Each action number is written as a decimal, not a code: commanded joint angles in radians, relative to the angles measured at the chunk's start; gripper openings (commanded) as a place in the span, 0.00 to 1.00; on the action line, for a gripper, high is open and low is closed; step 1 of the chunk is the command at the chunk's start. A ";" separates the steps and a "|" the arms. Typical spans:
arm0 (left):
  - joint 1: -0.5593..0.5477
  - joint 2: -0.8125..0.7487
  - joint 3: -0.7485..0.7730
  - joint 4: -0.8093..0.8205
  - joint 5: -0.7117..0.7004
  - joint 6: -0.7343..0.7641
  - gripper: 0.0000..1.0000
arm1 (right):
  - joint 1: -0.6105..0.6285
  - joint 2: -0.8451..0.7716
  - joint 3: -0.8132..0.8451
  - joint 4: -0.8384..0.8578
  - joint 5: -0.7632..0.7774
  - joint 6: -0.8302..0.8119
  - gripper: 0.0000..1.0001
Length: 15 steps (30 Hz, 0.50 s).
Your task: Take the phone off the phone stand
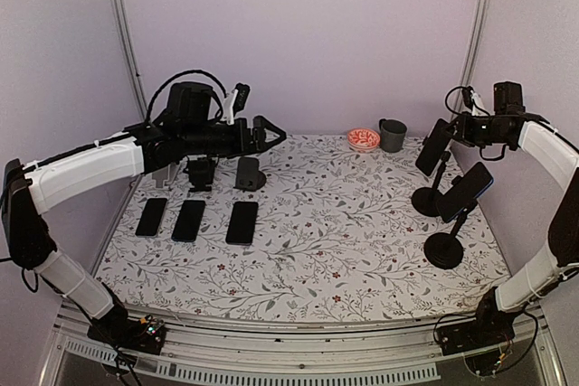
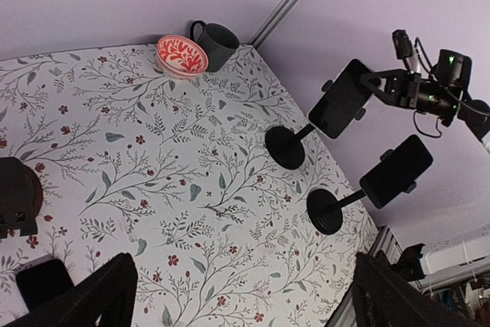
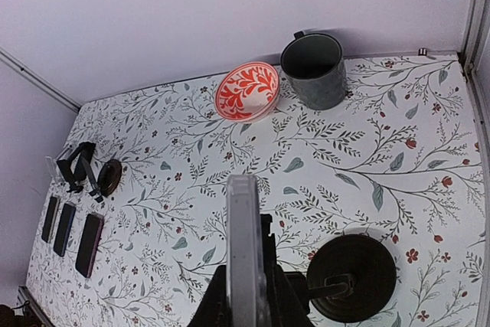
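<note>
Floral tabletop (image 1: 317, 223): right end effector (image 3: 246, 296) clamps slim black phone (image 3: 243, 220) on black round-based stand (image 3: 351, 277).
Likely rigid, light, slick-faced; pinch firmly near top. Left end effector (image 1: 274, 136) spread.

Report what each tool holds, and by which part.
The right tool pinches the far phone by its upper end while the phone sits on its stand. The left tool is open, holding nothing.
</note>
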 commanded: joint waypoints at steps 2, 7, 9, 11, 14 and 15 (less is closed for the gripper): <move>0.012 -0.006 -0.012 0.018 -0.007 0.021 0.99 | -0.003 0.004 0.041 0.041 -0.068 -0.001 0.01; 0.010 -0.012 -0.030 0.021 -0.032 0.038 0.99 | -0.002 -0.009 0.046 0.081 -0.168 0.006 0.00; 0.009 -0.022 -0.038 0.020 -0.053 0.051 0.99 | 0.003 -0.010 0.054 0.093 -0.201 0.008 0.00; 0.007 -0.034 -0.049 0.022 -0.073 0.058 0.99 | 0.023 -0.012 0.070 0.098 -0.210 0.010 0.00; 0.007 -0.047 -0.064 0.025 -0.100 0.072 0.99 | 0.063 -0.006 0.103 0.095 -0.212 0.006 0.00; 0.007 -0.050 -0.069 0.027 -0.107 0.079 0.99 | 0.074 -0.003 0.116 0.094 -0.214 0.008 0.00</move>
